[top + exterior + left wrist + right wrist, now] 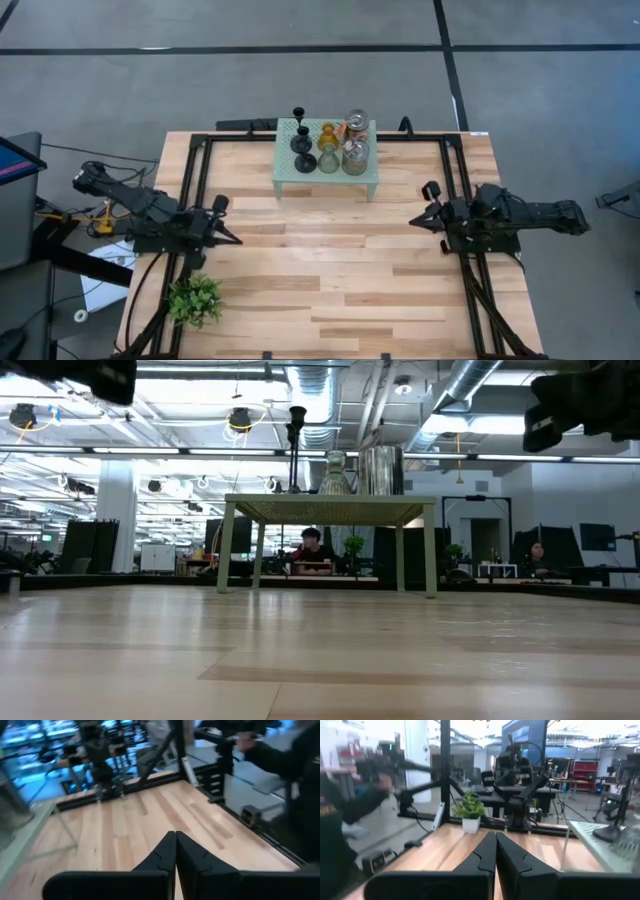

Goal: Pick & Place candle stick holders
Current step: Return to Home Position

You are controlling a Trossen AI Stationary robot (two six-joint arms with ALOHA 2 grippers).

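the only label i can find is an orange one on the far jar (pixel 357 124), and its print is too small to read.

my left tool (pixel 236 239) hangs well above the left side of the bench (pixel 330 290), its arm folded and stretched along the edge, tip pointing toward the middle. its fingers are pressed together tip to tip, pinching nothing. my right tool (pixel 413 222) mirrors it on the right side, also pointing inward, also pressed together and bare.

all six candle stick holders stand on the mint-green perforated rack (pixel 290 184) at the far middle of the bench, well apart from both tools. the far black holder (pixel 300 140) and near black holder (pixel 305 164) are on its left. the amber glass holder (pixel 327 136) sits behind the grey-olive holder (pixel 329 161) in the middle. the near jar (pixel 354 157) stands in front of the far jar on its right.

a potted plant (pixel 195 300) sits at the bench's near left corner.
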